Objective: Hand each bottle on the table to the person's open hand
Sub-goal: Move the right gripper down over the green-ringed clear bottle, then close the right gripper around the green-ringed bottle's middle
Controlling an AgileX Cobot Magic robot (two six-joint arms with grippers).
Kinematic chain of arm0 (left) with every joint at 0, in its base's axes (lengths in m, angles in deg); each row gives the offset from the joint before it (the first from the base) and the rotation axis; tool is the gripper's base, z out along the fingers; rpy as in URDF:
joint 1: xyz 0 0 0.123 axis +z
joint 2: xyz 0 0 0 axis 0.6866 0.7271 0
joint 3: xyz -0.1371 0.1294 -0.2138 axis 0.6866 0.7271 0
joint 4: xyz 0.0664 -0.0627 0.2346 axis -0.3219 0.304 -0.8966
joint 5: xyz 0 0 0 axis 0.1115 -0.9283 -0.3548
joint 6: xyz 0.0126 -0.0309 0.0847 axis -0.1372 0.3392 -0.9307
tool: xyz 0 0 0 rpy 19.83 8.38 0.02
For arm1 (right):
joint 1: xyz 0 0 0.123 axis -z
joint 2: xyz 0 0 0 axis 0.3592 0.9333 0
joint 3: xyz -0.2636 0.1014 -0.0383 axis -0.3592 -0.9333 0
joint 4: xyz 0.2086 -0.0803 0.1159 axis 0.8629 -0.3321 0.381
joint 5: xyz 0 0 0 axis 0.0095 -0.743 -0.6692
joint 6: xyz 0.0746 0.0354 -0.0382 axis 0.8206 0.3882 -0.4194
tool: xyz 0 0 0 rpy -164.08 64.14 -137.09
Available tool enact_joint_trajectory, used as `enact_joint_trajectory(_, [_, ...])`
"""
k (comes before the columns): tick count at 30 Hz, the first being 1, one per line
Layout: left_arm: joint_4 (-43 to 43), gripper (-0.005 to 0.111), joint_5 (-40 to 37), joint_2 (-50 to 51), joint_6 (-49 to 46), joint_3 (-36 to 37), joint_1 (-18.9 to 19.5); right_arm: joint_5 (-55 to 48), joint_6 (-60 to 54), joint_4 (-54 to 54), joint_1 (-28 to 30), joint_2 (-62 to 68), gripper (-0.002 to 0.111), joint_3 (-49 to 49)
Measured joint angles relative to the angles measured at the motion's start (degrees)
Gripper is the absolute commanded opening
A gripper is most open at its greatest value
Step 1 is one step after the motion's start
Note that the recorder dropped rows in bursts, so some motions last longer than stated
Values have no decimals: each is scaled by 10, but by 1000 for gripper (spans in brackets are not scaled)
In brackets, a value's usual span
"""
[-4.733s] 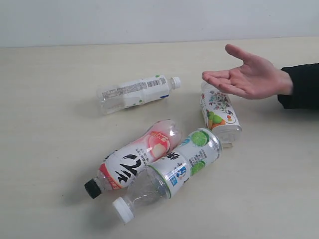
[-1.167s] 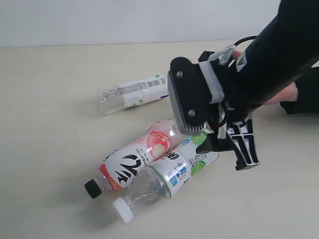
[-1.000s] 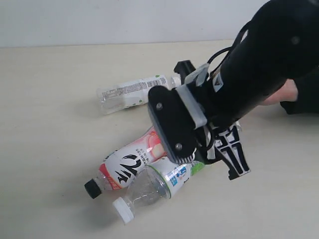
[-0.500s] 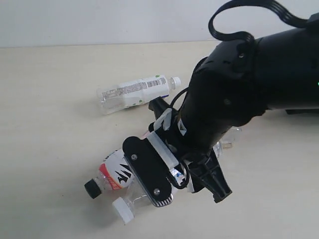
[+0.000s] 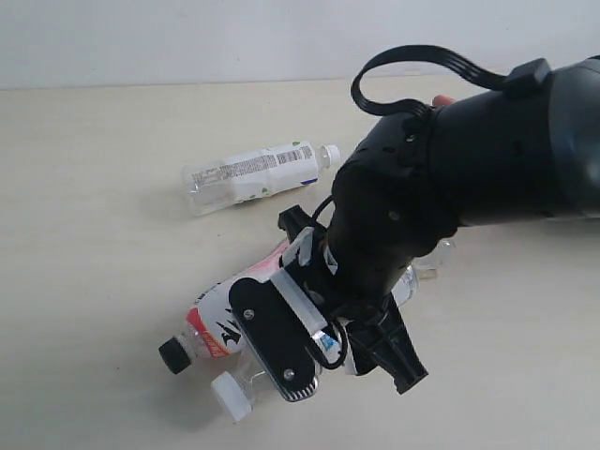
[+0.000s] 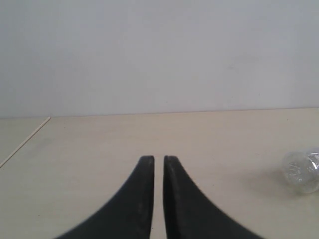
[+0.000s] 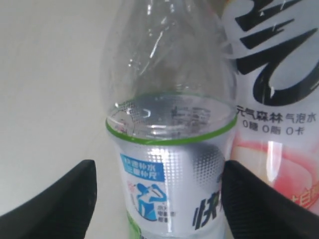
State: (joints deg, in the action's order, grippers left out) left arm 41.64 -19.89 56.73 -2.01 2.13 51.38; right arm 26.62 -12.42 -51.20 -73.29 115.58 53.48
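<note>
The right tool [image 7: 158,174] stood wide open, its fingers [image 7: 60,199] either side of the lime bottle [image 7: 167,104], gripping nothing; that bottle lay on the desk [image 5: 84,281] at the near middle, touching the peach bottle [image 5: 214,323]; the white-label bottle [image 5: 248,173] lay farther back, apart; the left tool [image 6: 158,164] was all but closed, empty.

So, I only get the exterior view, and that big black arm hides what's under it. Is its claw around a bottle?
Observer: Nearly. The right wrist view shows the right gripper open, with one finger on each side of the lime-label bottle, level with its label.
Operator: And the other arm? I can't see it at all.
Observer: The left wrist view shows the left gripper shut, holding nothing, above the table.
</note>
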Motion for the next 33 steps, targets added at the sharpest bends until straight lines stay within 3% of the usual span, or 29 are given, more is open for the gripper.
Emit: enact_joint_trajectory(33, [0,10,0,0,0,0,0,40,13,-4,0,44,69,6])
